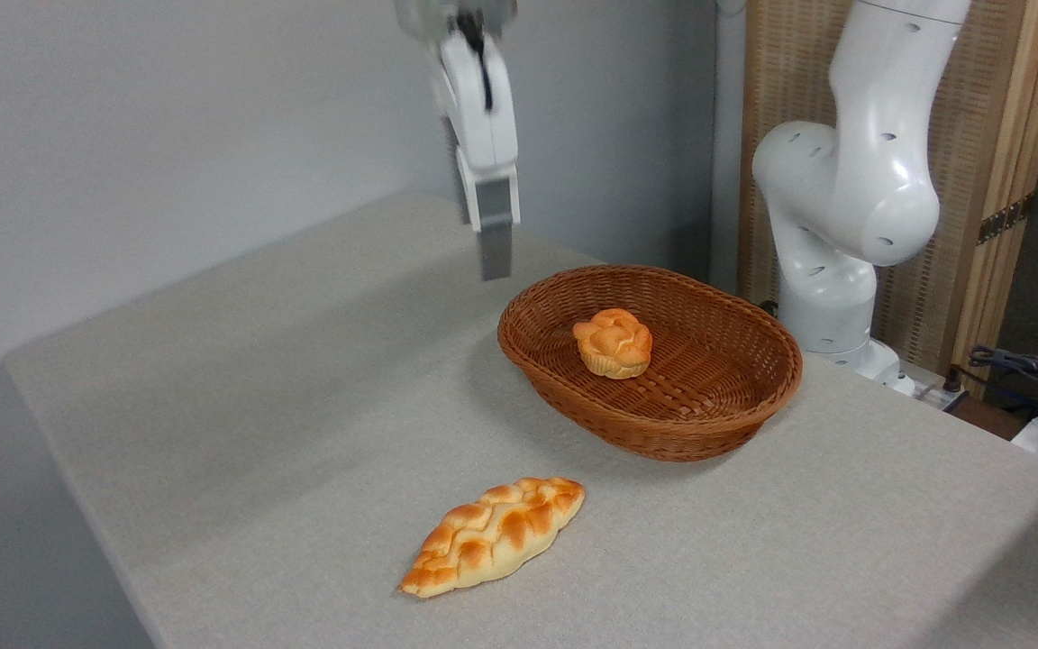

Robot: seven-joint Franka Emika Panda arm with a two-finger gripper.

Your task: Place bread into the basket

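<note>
In the one fixed camera view, the bun (613, 342) sits upright inside the basket (735, 415), on its woven floor toward the far-left end, close to the wall there but with the rest of the floor bare. The gripper (494, 257) hangs in the air above the table (213, 379), up and to the left of the basket's left rim and well apart from the bun; it holds nothing. It is seen nearly edge-on, so only one grey finger shows plainly and I cannot tell how wide the jaws stand. From the gripper the bun lies down and to the right, across the near rim. The basket's long axis runs from upper left to lower right, and the bun rests at the end nearest the gripper. The braided loaf (494, 535) lies on the table in front of the basket, its long axis slanting from lower left to upper right, clear of the rim. Judging by this, the bun is already placed, and any coming move is a retreat to the left, away from the basket
</note>
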